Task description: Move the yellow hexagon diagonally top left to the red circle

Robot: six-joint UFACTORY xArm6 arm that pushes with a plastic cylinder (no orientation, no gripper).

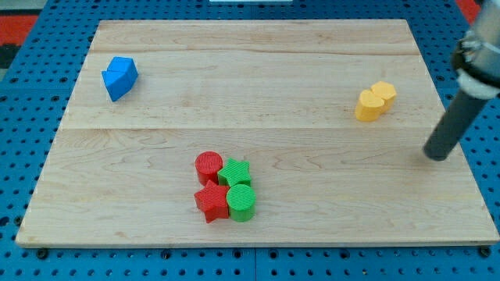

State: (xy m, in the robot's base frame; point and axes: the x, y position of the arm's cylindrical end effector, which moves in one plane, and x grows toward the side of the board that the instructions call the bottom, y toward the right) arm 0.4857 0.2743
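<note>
Yellow block well apart from red circle.
My tip (439, 156) is right and nearer of the yellow block (375, 101); red circle (208, 166) lies far left-near. No fingers fitted.

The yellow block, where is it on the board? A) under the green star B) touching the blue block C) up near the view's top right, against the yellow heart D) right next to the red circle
C: the yellow block sits against the yellow heart toward the view's top right, far from the red circle and the blue block.
</note>
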